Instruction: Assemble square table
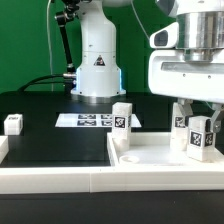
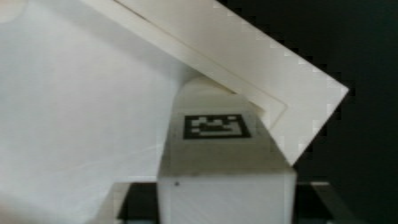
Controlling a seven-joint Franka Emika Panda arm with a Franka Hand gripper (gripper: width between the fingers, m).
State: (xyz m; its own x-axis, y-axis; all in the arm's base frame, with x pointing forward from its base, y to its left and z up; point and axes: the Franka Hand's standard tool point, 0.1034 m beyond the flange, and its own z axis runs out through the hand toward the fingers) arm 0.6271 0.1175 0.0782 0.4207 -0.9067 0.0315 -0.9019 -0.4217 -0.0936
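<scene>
The white square slab lies at the exterior view's front right; in the wrist view one corner of it shows. My gripper hangs over its near right corner, shut on a white tagged leg that stands upright there. In the wrist view the leg fills the space between the fingers of my gripper, tag facing the camera. A second leg stands at the slab's far left corner. A third leg shows behind my left finger. A fourth leg lies alone at far left.
The marker board lies flat on the black table in front of the robot base. The long white border wall runs along the front edge and turns up the left side.
</scene>
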